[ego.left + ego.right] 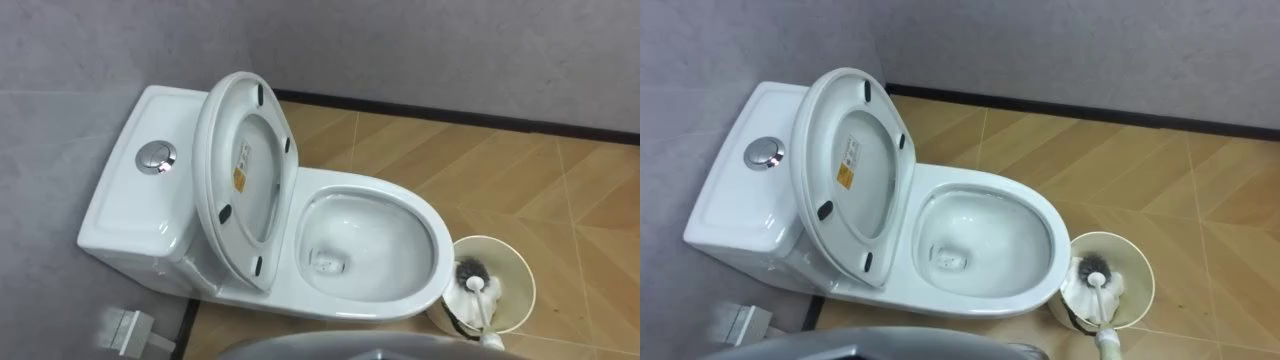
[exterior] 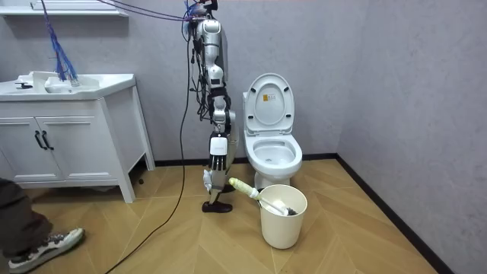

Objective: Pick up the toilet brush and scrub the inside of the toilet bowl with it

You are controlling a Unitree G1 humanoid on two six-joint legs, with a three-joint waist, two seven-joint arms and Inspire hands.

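1 toilet brush point(image 1: 479, 296), likely light and stiff, stands in the bucket point(image 1: 520, 275) at lower right. Its slim handle looks best to grasp. The right hand's point(image 2: 216, 171) state cannot be told.

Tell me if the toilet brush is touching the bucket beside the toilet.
Touching. The left eye view shows the toilet brush with its bristle head down inside the bucket and its handle lying across the bucket's near rim.

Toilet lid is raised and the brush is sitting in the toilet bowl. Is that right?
No. The lid is raised, but the toilet brush sits in the cream bucket on the floor beside the toilet, not in the bowl. Its head is down and its handle leans over the rim. The left eye view shows it.
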